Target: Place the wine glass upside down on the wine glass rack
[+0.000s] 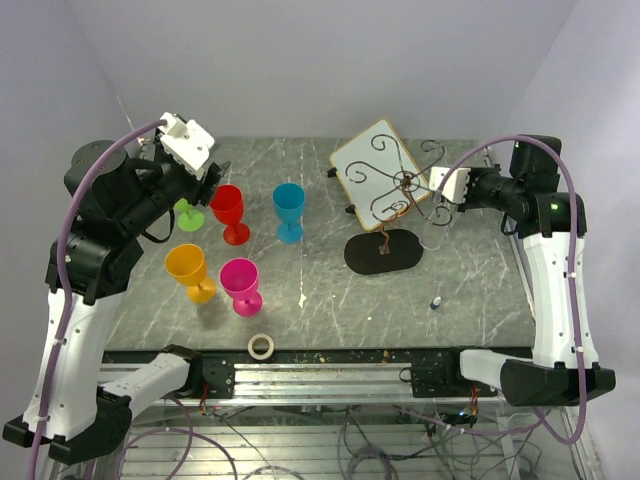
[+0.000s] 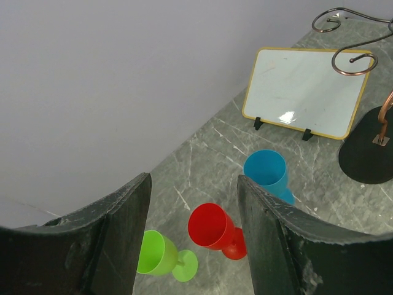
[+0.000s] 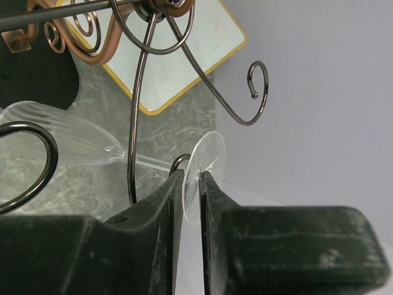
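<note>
The clear wine glass (image 3: 61, 144) lies roughly sideways among the rack's arms. Its round foot (image 3: 209, 157) is pinched between my right gripper's (image 3: 192, 178) fingers, and its stem passes beside a dark wire arm. In the top view the glass (image 1: 437, 215) hangs faintly at the right side of the wine glass rack (image 1: 405, 182), next to my right gripper (image 1: 442, 186). The rack's black oval base (image 1: 384, 250) sits on the table. My left gripper (image 2: 193, 184) is open and empty, held above the red goblet (image 2: 212, 228); it also shows in the top view (image 1: 210, 178).
A white board with a wooden rim (image 1: 375, 165) leans behind the rack. Red (image 1: 229, 212), blue (image 1: 289, 210), green (image 1: 187, 215), orange (image 1: 190, 270) and pink (image 1: 241, 285) goblets stand on the left half. A tape roll (image 1: 261, 346) lies at the front edge.
</note>
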### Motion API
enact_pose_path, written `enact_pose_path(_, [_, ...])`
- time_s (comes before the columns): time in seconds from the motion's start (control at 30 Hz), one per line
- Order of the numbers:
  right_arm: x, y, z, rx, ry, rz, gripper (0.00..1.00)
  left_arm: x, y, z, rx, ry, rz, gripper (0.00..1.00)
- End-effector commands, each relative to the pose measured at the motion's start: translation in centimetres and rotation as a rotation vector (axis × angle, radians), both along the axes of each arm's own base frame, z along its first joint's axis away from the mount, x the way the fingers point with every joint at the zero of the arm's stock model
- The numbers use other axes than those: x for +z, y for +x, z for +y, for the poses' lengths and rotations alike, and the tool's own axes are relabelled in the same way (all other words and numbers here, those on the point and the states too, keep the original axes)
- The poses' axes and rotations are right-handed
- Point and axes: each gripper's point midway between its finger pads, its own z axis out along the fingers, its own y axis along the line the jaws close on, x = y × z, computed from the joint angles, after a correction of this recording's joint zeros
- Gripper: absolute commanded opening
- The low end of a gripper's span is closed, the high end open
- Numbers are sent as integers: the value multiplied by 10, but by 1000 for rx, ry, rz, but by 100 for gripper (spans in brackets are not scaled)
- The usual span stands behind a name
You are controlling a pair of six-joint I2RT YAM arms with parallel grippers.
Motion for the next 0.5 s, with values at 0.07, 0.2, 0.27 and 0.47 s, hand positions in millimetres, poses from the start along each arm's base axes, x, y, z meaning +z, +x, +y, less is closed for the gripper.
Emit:
enact_pose_path(0.07, [-1,-12,9,40,25,16,19,3,-8,1,-19,5,-19,69])
enact_pose_path(0.2, [0,-15,13,57,41,18,22,1,-9,1,-18,6,-18,69])
enact_pose_path(0.27, [0,-16,15,64,47,20,23,-1,-10,2,-19,9,-16,69])
enact_pose_path(0.47, [2,-18,20,87,72,22,26,-3,-13,4,-17,17,-19,69])
